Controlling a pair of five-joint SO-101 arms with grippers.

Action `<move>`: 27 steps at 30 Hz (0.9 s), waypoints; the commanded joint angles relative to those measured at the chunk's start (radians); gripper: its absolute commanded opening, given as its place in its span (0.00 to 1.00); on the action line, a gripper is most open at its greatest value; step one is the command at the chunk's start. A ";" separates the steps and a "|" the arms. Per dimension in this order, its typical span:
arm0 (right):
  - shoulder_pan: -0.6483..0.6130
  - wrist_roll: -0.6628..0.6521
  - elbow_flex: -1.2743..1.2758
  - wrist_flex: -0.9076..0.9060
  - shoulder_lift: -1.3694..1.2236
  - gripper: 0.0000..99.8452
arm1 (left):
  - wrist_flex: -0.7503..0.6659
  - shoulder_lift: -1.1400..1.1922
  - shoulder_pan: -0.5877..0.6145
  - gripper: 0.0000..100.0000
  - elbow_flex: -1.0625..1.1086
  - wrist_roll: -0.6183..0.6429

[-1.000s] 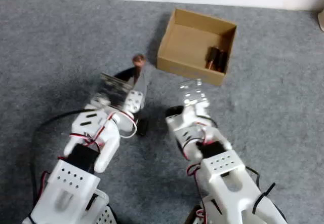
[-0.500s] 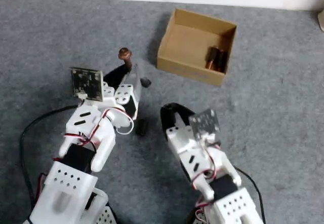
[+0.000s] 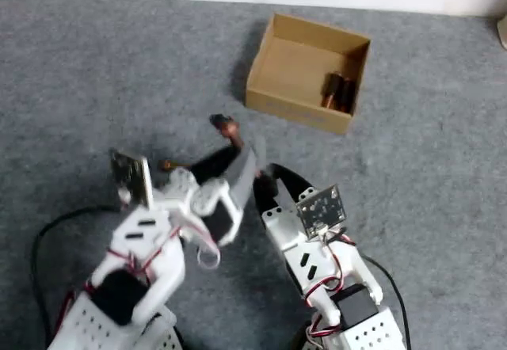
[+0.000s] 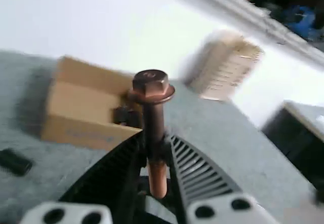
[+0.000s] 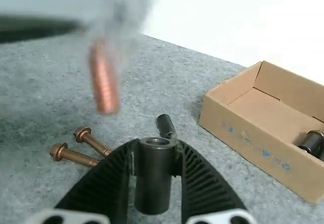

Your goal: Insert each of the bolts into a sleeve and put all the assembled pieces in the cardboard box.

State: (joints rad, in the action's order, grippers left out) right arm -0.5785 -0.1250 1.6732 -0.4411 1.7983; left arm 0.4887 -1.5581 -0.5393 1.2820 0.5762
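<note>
My left gripper (image 3: 238, 154) (image 4: 152, 142) is shut on a copper bolt (image 3: 228, 130) (image 4: 152, 113), gripping its shank with the hex head pointing away. My right gripper (image 3: 267, 180) (image 5: 153, 150) is shut on a black sleeve (image 5: 153, 176) held upright. The blurred threaded end of the bolt (image 5: 105, 77) hangs above and to one side of that sleeve. The cardboard box (image 3: 277, 100) (image 4: 76, 120) (image 5: 253, 127) lies beyond both grippers, with dark assembled pieces (image 3: 339, 93) (image 5: 312, 143) in one corner.
Two loose copper bolts (image 5: 73, 154) (image 5: 92, 139) lie on the grey carpet beside the left gripper, and a loose black sleeve (image 5: 164, 125) lies between the grippers and the box. The same black sleeve (image 4: 14, 161) lies on the carpet in the left wrist view. A white wall borders the far edge.
The left arm has swung the bolt toward the right gripper. The right arm rose a little.
</note>
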 commanded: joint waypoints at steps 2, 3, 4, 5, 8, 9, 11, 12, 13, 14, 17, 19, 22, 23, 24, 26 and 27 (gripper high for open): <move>0.015 -0.020 0.036 -0.005 0.012 0.00 | -0.114 -0.197 -0.056 0.01 0.137 -0.069; 0.015 -0.020 0.036 -0.005 0.012 0.00 | -0.132 -0.200 -0.056 0.01 0.156 -0.086; 0.015 -0.020 0.036 -0.005 0.012 0.00 | -0.129 -0.200 -0.056 0.01 0.160 -0.097; 0.015 -0.020 0.036 -0.005 0.012 0.00 | -0.127 -0.200 -0.059 0.01 0.165 -0.101; 0.015 -0.021 0.036 -0.013 0.013 0.00 | -0.127 -0.200 -0.053 0.01 0.168 -0.106; 0.015 -0.021 0.031 -0.033 0.013 0.00 | -0.127 -0.199 -0.038 0.01 0.168 -0.106; 0.010 -0.020 -0.016 -0.099 0.030 0.00 | -0.129 -0.199 -0.010 0.01 0.168 -0.106; 0.010 -0.018 -0.038 -0.139 0.041 0.00 | -0.129 -0.199 0.001 0.01 0.168 -0.106; 0.010 -0.017 -0.058 -0.170 0.045 0.00 | -0.129 -0.199 0.002 0.01 0.170 -0.106; 0.010 -0.017 -0.071 -0.185 0.045 0.00 | -0.127 -0.199 0.002 0.01 0.170 -0.106; 0.010 -0.017 -0.087 -0.188 0.044 0.00 | -0.124 -0.197 0.001 0.01 0.174 -0.106; 0.008 -0.017 -0.091 -0.188 0.044 0.00 | -0.129 -0.197 0.001 0.01 0.199 -0.106; 0.007 -0.021 -0.096 -0.186 0.042 0.00 | -0.130 -0.197 0.001 0.01 0.219 -0.106; 0.001 -0.023 -0.097 -0.185 0.042 0.00 | -0.138 -0.197 0.001 0.01 0.219 -0.106; -0.015 -0.023 -0.110 -0.177 0.042 0.00 | -0.147 -0.197 0.002 0.01 0.219 -0.106; -0.051 -0.025 -0.134 -0.166 0.042 0.00 | -0.152 -0.197 0.007 0.01 0.213 -0.106; -0.061 -0.025 -0.145 -0.165 0.041 0.00 | -0.152 -0.197 0.008 0.01 0.208 -0.106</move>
State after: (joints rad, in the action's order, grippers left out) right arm -0.5999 -0.1373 1.6026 -0.6299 1.8274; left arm 0.3721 -1.7438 -0.5470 1.5090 0.4764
